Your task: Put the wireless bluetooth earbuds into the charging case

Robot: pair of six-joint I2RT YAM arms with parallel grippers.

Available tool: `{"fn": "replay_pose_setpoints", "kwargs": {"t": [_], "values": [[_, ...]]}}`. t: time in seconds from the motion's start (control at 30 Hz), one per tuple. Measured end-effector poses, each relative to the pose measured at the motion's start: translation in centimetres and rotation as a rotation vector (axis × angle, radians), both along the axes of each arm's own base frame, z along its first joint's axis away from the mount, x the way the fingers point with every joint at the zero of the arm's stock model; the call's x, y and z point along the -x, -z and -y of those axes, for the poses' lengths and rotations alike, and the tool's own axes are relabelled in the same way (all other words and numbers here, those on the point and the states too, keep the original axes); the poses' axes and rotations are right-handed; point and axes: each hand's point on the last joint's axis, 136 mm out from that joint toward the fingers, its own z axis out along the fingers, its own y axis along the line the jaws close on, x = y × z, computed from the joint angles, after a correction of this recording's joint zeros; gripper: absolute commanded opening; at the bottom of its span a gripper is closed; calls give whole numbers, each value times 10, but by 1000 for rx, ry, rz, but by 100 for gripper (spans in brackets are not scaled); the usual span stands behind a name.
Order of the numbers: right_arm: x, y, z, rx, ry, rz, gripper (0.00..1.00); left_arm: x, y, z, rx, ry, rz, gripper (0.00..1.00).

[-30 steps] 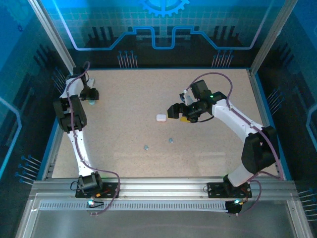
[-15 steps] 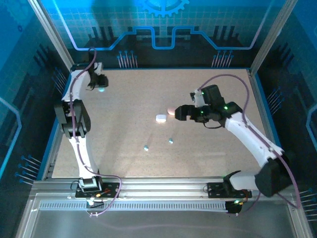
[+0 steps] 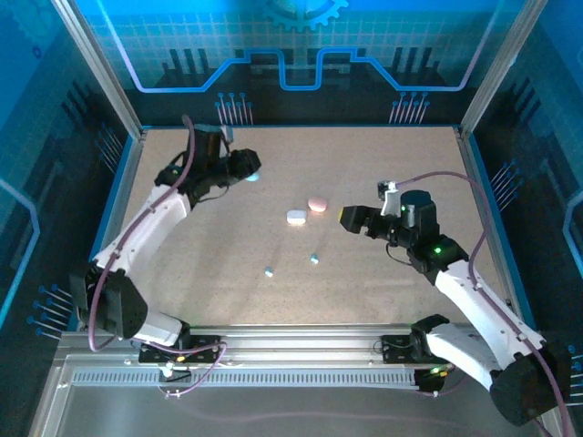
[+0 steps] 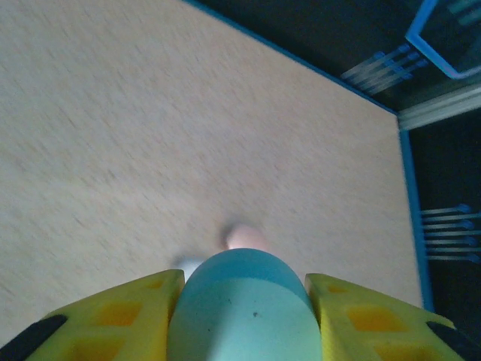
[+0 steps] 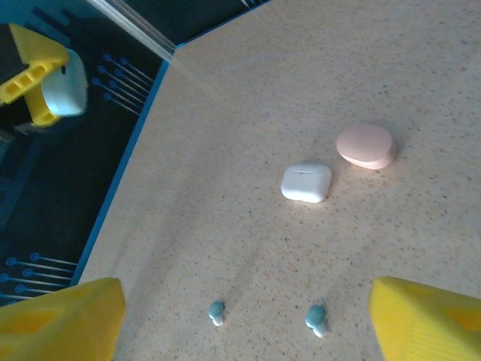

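My left gripper (image 3: 246, 172) is shut on a light blue charging case (image 4: 244, 308) and holds it above the back left of the table; the right wrist view catches that case (image 5: 66, 92) too. Two light blue earbuds (image 3: 270, 271) (image 3: 313, 259) lie apart on the table, seen close in the right wrist view as earbuds (image 5: 216, 310) (image 5: 316, 319). A white case (image 3: 296, 217) and a pink case (image 3: 317, 204) lie shut side by side at mid-table. My right gripper (image 3: 350, 218) hangs open and empty just right of the pink case, its yellow fingers (image 5: 428, 323) wide apart.
The speckled beige table (image 3: 383, 164) has a blue raised rim (image 3: 111, 218) and metal frame posts at the back corners. In the left wrist view the pink case (image 4: 244, 237) lies on the table beyond the held case.
My left arm swung from the far left edge toward the middle back, carrying the blue case. My right gripper let go of the pink case beside the white one and drew back to the right.
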Motion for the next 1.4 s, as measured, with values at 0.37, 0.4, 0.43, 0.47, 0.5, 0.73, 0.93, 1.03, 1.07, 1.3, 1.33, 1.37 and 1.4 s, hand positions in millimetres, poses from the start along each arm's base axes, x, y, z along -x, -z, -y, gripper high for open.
{"fn": "replay_pose_setpoints", "kwargs": {"t": [0.37, 0.4, 0.43, 0.47, 0.5, 0.73, 0.93, 1.03, 1.07, 1.3, 1.33, 1.37, 1.4], "values": [[21, -51, -85, 39, -230, 422, 58, 51, -3, 72, 312, -46, -51, 33], [21, -51, -90, 45, -239, 441, 59, 52, -6, 76, 331, -51, -47, 33], [19, -50, -94, 53, -245, 454, 59, 53, -9, 81, 349, -52, -42, 33], [15, -47, -97, 63, -244, 459, 59, 54, -12, 85, 362, -50, -38, 33], [12, -45, -99, 69, -241, 463, 59, 55, -15, 89, 377, -50, -36, 34], [-6, -48, -119, 49, -246, 472, 59, 57, -29, 102, 456, -45, -19, 35], [-16, -67, -128, 7, -228, 503, 54, 55, -35, 103, 484, -48, -8, 35], [-21, -70, -129, 4, -212, 505, 49, 55, -36, 104, 488, -48, -5, 35], [-22, -70, -129, 4, -207, 503, 47, 55, -36, 104, 489, -49, -4, 35], [-31, -66, -131, 16, -183, 492, 39, 55, -36, 105, 488, -49, -3, 37], [-31, -66, -131, 17, -182, 492, 39, 55, -36, 104, 487, -51, -2, 37], [-31, -65, -131, 17, -182, 491, 39, 55, -36, 104, 487, -52, -1, 37], [-32, -65, -131, 17, -181, 491, 37, 55, -36, 104, 486, -53, -1, 37]]}}
